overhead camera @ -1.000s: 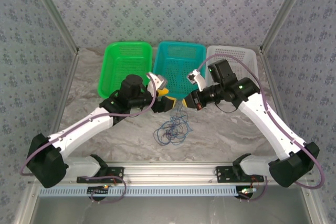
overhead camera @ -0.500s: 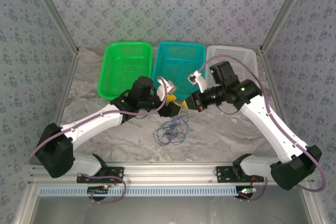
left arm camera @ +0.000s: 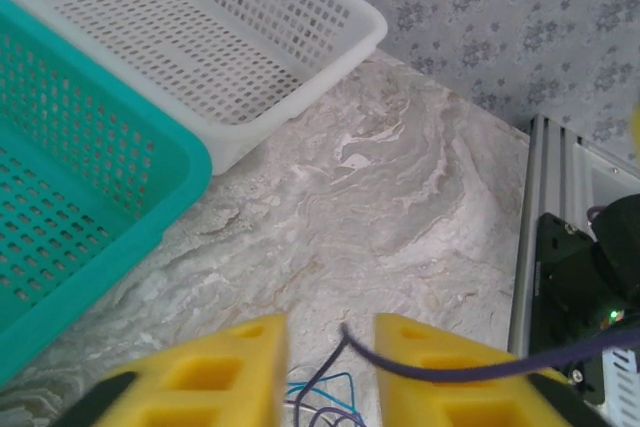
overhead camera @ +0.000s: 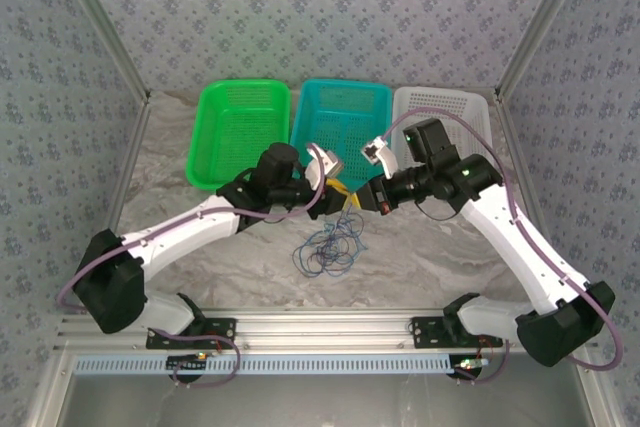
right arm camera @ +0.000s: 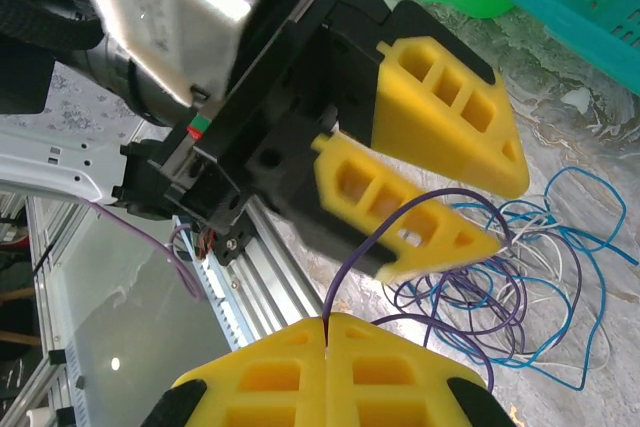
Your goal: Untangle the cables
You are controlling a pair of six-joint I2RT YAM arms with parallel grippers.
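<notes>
Marbled grey-white tabletop (overhead camera: pixel 440 247) carries three perforated plastic baskets in a row at its far edge: a green basket (overhead camera: pixel 240 122), a teal basket (overhead camera: pixel 345 112) and a white basket (overhead camera: pixel 440 97). Both arms meet just in front of the teal one. The left gripper (left arm camera: pixel 330 332) has its yellow jaws apart with a narrow gap. The right gripper (right arm camera: pixel 325 322) has its yellow jaws pressed together, pinching a thin purple strand (right arm camera: pixel 400 209) that arches over one left finger (right arm camera: pixel 420 237). Beneath both grippers, a loose tangle of thin blue, white and purple cables (overhead camera: pixel 325 252) lies on the table.
</notes>
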